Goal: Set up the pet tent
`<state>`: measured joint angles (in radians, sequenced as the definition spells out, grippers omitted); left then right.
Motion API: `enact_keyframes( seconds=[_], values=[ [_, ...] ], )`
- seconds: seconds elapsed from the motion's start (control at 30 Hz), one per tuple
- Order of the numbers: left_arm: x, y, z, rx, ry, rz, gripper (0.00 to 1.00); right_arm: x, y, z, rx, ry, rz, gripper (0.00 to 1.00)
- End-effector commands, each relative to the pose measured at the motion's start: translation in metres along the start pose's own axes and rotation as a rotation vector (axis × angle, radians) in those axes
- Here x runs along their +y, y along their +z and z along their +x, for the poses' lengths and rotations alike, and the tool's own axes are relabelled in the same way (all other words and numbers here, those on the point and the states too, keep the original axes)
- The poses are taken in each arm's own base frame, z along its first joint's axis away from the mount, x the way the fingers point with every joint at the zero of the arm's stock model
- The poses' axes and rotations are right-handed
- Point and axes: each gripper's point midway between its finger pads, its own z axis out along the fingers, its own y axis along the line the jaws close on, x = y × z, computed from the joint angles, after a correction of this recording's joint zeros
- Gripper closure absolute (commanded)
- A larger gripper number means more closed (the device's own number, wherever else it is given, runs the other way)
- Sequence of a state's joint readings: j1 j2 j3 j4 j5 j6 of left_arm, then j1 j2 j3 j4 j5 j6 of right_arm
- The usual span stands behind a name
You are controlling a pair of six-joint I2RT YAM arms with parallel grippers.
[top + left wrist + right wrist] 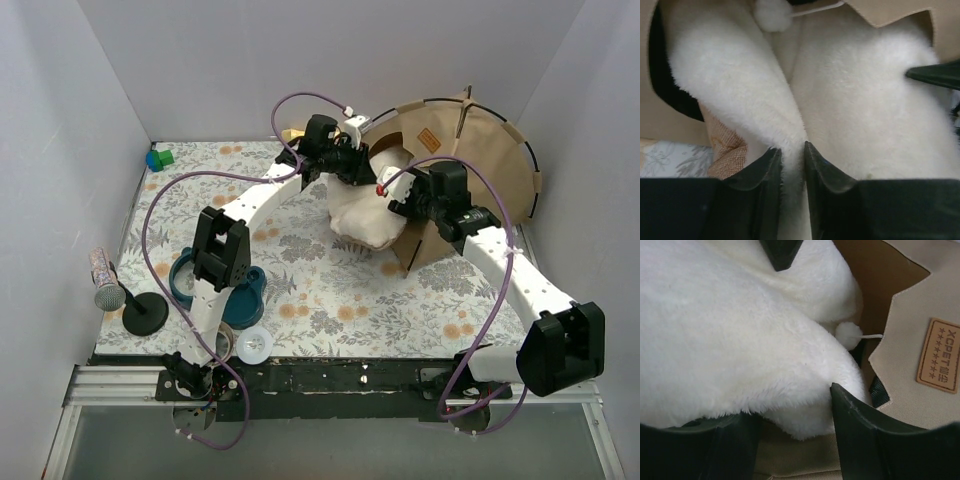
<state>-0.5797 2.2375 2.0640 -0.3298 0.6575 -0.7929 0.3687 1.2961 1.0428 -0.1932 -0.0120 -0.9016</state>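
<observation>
Tan, black-ribbed pet tent (490,150) stands domed at far right; its opening faces left.

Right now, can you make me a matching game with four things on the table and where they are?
Things: 1 pet tent; 2 cushion; 3 microphone; 4 green block.
Places: A far left corner; B left edge, on a black stand; C far right corner; D pinched by the left gripper.
Pairs: 1-C, 2-D, 3-B, 4-A.

Lab test booth, plain white walls (200,60), floral-covered table (330,290), aluminium rail (120,385)
</observation>
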Motion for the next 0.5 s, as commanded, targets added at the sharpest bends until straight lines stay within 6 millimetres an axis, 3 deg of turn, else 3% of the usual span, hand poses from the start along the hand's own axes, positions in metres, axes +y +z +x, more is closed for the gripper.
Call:
enact_keyframes(
  seconds=[0.0, 0.1, 0.27, 0.37, 0.47],
  values=[
    [0.0, -0.007, -0.031, -0.092, 0.023, -0.083, 0.67, 0.003, -0.017, -0.03, -0.085, -0.06, -0.092, 0.36],
    [0.003, -0.029, -0.045, -0.124, 0.057, -0.102, 0.41, 0.021, -0.034, -0.03, -0.082, -0.059, -0.195, 0.22],
    [-0.012, -0.073, -0.075, -0.165, 0.1, -0.074, 0.02, 0.041, -0.071, -0.038, -0.096, -0.045, -0.331, 0.17],
    [-0.019, -0.104, -0.086, -0.177, 0.077, -0.09, 0.02, 0.049, -0.093, -0.048, -0.142, -0.027, -0.38, 0.17],
    [-0.013, -0.131, -0.07, -0.162, 0.01, -0.127, 0.02, 0.061, -0.108, -0.055, -0.175, -0.01, -0.42, 0.18]
  ],
)
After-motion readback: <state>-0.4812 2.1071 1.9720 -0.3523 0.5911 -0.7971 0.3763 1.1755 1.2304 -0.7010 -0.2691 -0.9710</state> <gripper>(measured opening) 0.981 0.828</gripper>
